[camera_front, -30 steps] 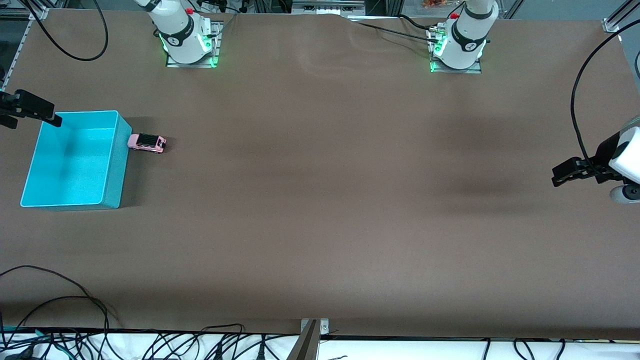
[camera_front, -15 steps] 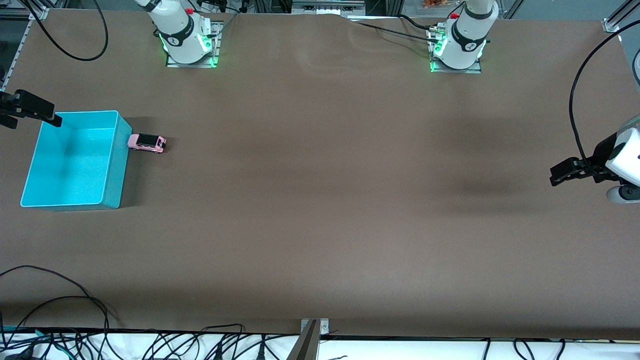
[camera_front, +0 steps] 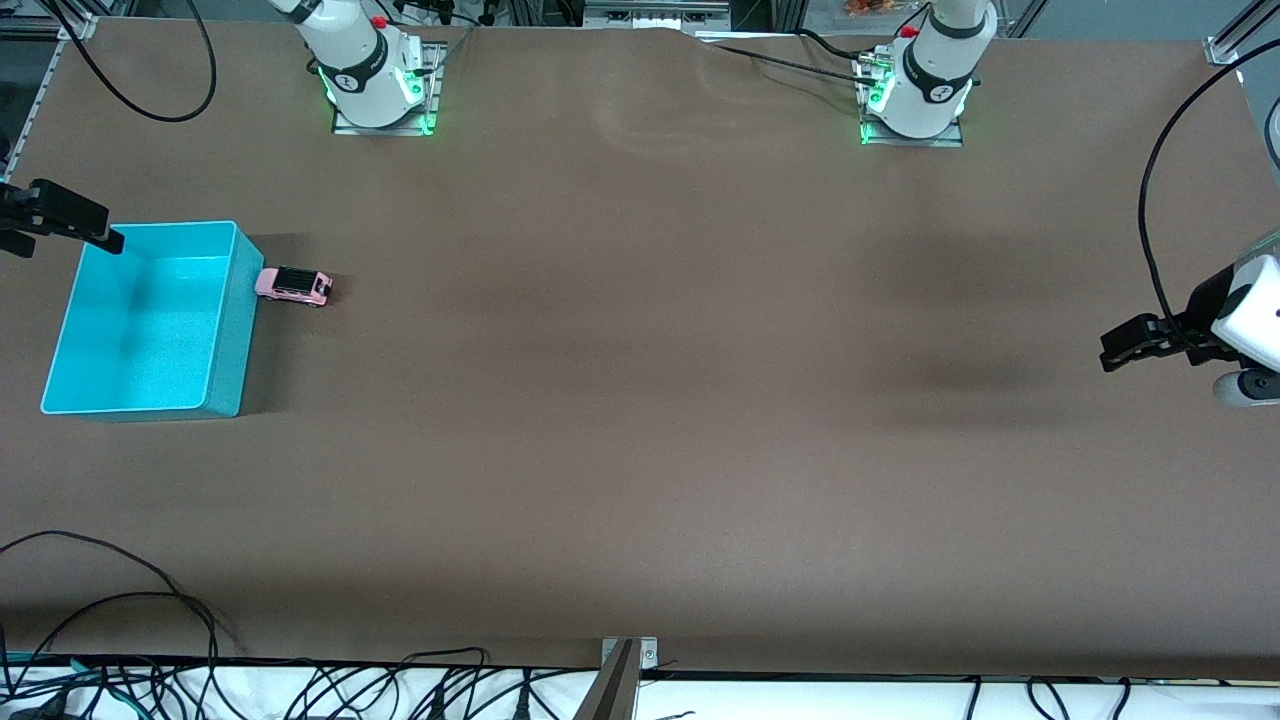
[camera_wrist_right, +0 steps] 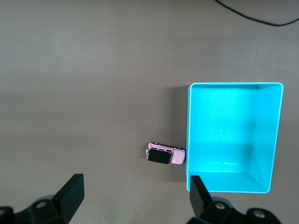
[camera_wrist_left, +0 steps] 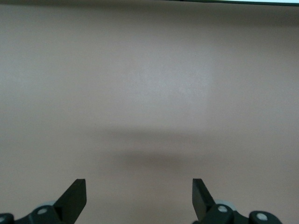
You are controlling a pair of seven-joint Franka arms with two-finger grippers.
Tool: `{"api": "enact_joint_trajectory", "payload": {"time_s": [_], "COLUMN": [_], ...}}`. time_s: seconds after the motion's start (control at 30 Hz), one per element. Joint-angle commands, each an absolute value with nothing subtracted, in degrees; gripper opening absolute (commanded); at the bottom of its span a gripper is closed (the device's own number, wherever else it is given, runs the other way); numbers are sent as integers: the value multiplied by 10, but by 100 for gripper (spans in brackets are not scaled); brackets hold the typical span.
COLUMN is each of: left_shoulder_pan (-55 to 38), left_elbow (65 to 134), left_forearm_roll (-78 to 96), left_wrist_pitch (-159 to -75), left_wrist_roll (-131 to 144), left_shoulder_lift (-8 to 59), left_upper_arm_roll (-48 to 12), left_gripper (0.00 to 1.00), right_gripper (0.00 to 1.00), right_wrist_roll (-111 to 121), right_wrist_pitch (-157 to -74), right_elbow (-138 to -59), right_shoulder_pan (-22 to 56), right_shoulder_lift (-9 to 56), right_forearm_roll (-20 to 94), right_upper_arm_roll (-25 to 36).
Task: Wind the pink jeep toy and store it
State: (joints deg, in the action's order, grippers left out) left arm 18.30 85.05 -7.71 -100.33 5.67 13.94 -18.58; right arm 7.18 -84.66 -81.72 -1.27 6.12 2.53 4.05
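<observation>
A: What does the jeep (camera_front: 293, 286) look like?

B: Tiny and boxy, with a pale pink body, a black roof and small dark wheels. It stands upright on its wheels on the table (camera_front: 640, 400), near the edge at the right arm's end.

A: Where exactly?

B: Just beside the bin (camera_front: 146, 318), one end against or almost against the bin's long outer wall, close to the bin's corner that lies farther from the front camera. I cannot tell whether they touch. The right wrist view shows the same: jeep (camera_wrist_right: 165, 155) at the wall of the bin (camera_wrist_right: 233, 137), outside it.

A: Anything around it?

B: Only the bin. It is turquoise, rectangular, open-topped, with smooth thin walls and nothing visible inside. The table is covered in a flat, matte brown sheet, with a slight ripple near the edge where the bases stand. Black cables hang along the edge nearest the camera.

A: And the grippers?

B: The right gripper (camera_front: 60, 215) hangs at the table's edge by the bin's corner, its fingers (camera_wrist_right: 71, 190) spread, holding nothing. The left gripper (camera_front: 1125, 345) hangs over the opposite end of the table, well apart from the jeep, fingers (camera_wrist_left: 74, 196) spread wide over bare brown sheet, also holding nothing.
</observation>
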Motion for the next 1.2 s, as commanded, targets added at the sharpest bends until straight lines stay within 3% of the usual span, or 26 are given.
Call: {"api": "enact_joint_trajectory", "payload": {"time_s": [0.0,1.17], "left_shoulder_pan": [187,187], "left_elbow": [865,866], "left_forearm_roll": [-63,-63], "left_wrist_pitch": [-1002,-1002], "left_wrist_roll": [45,45], "left_shoulder_lift": [123,125], "left_upper_arm_roll": [-186,-186], "left_gripper": [100,100], "right_gripper": [100,100], "right_wrist_roll": [73,50], "right_wrist_pitch": [-841,-844], "right_elbow": [-809,-826], "right_shoulder_pan": [-12,-9], "right_shoulder_lift": [62,74], "right_forearm_roll": [36,21], "right_upper_arm_roll": [41,40]}}
